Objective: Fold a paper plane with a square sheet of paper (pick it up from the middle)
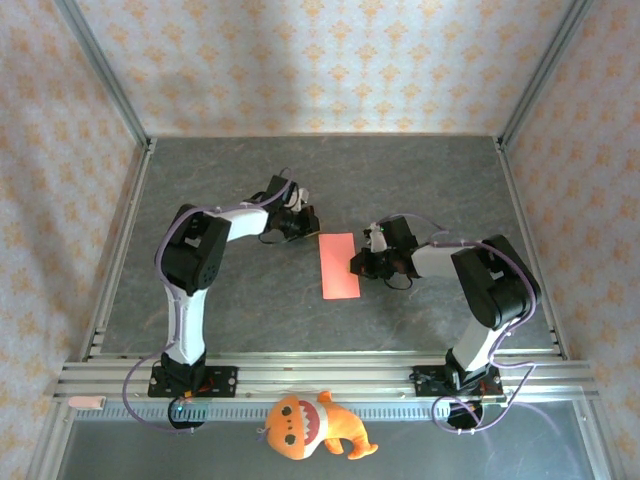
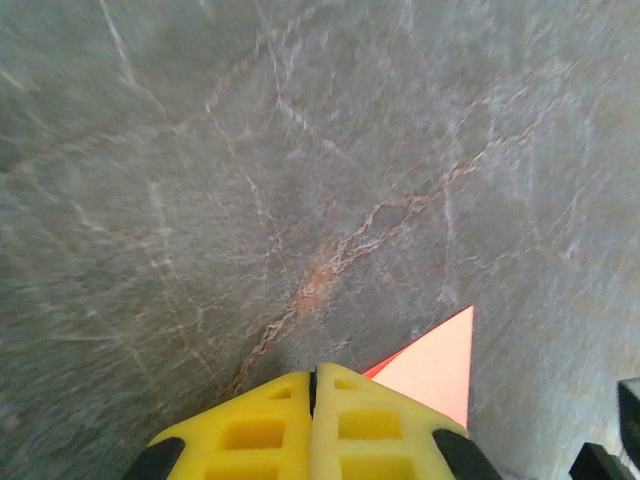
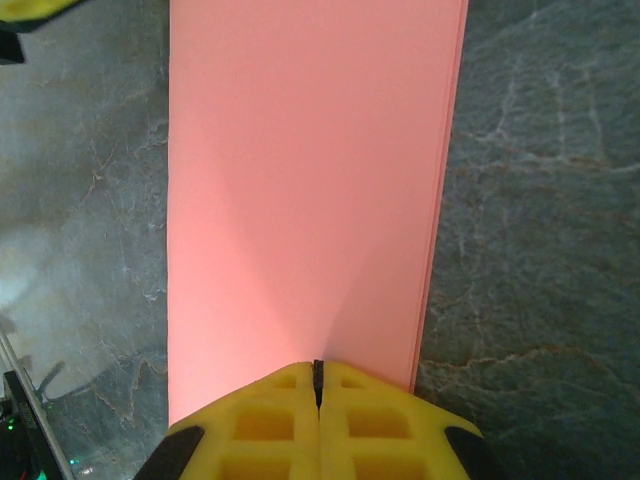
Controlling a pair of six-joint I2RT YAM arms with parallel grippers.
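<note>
The square sheet of paper (image 1: 338,265) lies flat on the grey table as a narrow pink-red rectangle, folded in half, with a doubled edge along its right side in the right wrist view (image 3: 310,180). My right gripper (image 1: 356,266) is shut, and its yellow tips (image 3: 318,366) rest over the sheet about halfway along its length, with nothing visible between the jaws. My left gripper (image 1: 308,228) is shut too, and its tips (image 2: 314,376) sit just off the sheet's far-left corner (image 2: 440,365), over bare table.
An orange plush toy (image 1: 312,427) lies on the front ledge between the arm bases. Aluminium frame rails (image 1: 110,270) and patterned walls bound the table. A left finger's yellow pad (image 3: 30,10) shows beyond the sheet's far corner.
</note>
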